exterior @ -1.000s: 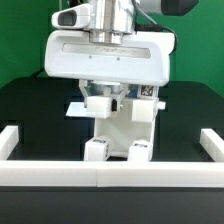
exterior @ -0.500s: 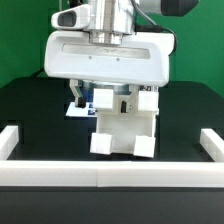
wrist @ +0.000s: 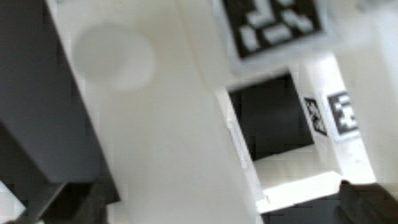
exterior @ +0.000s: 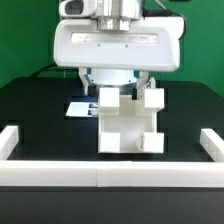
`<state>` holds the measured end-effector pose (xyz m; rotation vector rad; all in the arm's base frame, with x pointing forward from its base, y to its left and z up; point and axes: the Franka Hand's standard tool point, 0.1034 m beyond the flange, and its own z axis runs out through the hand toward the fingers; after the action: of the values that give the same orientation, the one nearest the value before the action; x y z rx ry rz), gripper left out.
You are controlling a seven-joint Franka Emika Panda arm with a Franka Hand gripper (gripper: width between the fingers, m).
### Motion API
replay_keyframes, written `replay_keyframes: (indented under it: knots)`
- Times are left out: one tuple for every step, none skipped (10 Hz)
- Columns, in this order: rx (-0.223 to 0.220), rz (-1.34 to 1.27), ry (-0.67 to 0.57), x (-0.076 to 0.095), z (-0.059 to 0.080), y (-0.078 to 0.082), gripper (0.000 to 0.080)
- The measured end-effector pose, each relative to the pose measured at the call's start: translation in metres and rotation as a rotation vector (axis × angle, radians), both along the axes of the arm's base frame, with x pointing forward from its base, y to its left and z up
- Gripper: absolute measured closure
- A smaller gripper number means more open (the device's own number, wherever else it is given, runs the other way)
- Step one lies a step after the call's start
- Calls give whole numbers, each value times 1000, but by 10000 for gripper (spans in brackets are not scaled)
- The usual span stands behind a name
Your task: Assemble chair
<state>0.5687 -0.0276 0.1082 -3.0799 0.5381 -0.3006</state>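
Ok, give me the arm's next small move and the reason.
Probably ease the gripper straight up until it is clear of the chair. The jaws of the gripper seem open near its upper part, white plastic fills the wrist view, and I cannot tell that its feet rest firmly.

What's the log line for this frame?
gripper: open | chair: near front rail | marker board: behind chair

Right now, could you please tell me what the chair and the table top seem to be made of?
The chair: likely hard plastic, smooth matte white, going by its chunky moulded-looking blocks and even shading. The table: flat matte black without glare; its material I cannot tell.
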Motion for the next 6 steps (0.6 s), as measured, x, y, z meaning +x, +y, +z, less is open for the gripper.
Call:
replay_keyframes:
  knots:
    - [16, 2, -6, 2, 10, 4, 151]
    - [24, 1, -16, 2, 17, 6, 151]
    - [31, 1, -25, 2, 23, 7, 151]
    - [40, 4, -32, 0, 28, 10, 151]
    - [44, 7, -32, -3, 30, 13, 151]
    - [47, 12, -33, -7, 31, 15, 151]
